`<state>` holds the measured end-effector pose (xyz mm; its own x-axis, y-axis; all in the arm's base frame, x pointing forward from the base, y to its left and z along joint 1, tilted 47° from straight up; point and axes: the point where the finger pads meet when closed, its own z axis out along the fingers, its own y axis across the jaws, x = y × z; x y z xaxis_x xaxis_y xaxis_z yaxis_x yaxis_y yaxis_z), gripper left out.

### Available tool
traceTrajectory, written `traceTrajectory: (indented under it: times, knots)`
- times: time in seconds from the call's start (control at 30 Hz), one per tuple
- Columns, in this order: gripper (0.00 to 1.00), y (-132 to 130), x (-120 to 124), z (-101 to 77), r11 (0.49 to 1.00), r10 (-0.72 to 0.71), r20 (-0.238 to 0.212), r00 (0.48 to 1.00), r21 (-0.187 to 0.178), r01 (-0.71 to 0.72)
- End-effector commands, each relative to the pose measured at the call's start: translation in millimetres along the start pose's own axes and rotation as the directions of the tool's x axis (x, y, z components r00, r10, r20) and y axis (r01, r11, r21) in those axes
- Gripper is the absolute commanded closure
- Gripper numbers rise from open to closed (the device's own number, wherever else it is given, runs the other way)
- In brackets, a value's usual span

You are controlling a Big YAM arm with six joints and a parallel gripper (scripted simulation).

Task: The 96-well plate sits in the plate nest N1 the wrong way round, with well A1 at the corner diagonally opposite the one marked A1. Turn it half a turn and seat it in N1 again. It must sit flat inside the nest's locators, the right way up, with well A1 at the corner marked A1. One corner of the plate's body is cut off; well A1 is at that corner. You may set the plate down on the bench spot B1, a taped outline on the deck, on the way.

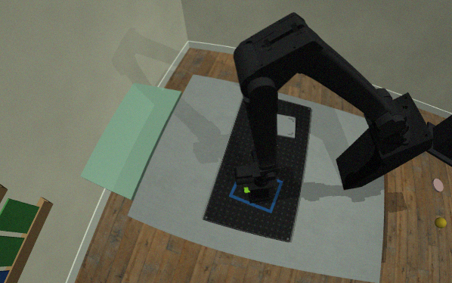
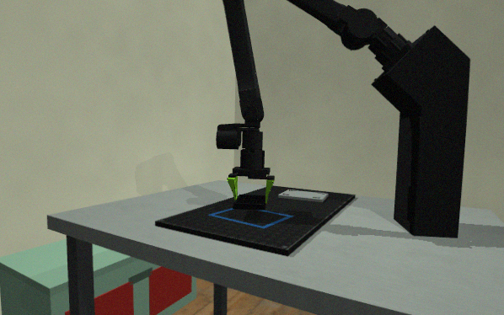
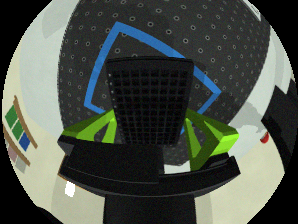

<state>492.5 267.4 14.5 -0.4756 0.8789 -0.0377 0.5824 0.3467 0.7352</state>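
My gripper (image 2: pixel 250 194) with green fingers is shut on the black 96-well plate (image 2: pixel 249 201) and holds it a little above the black deck, over the far edge of the blue taped outline B1 (image 2: pixel 250 218). In the wrist view the plate (image 3: pixel 149 99) sits between the green fingers, its grid of wells facing up, with the blue outline (image 3: pixel 127 50) beneath it. From above, the gripper and plate (image 1: pixel 260 191) hang over B1. The light grey nest N1 (image 2: pixel 302 195) stands empty at the deck's far end; it also shows in the overhead view (image 1: pixel 286 126). I cannot make out the plate's cut corner.
The black perforated deck lies on a grey table. The robot's tall black base (image 2: pixel 431 139) stands at the right. A green cabinet (image 2: pixel 56 274) sits beside the table on the floor. A yellow ball (image 1: pixel 440 222) and a pink disc (image 1: pixel 438 185) lie on the floor.
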Motion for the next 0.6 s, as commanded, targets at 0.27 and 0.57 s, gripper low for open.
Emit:
traceTrajectory:
  times: [0.27, 0.57]
  knots:
    - [1.0, 0, -6, 11.1, 1.0, 0.006, 0.008, 1.0, -0.003, -0.006]
    - [1.0, 0, -6, 16.4, 1.0, 0.005, 0.008, 1.0, -0.002, -0.005]
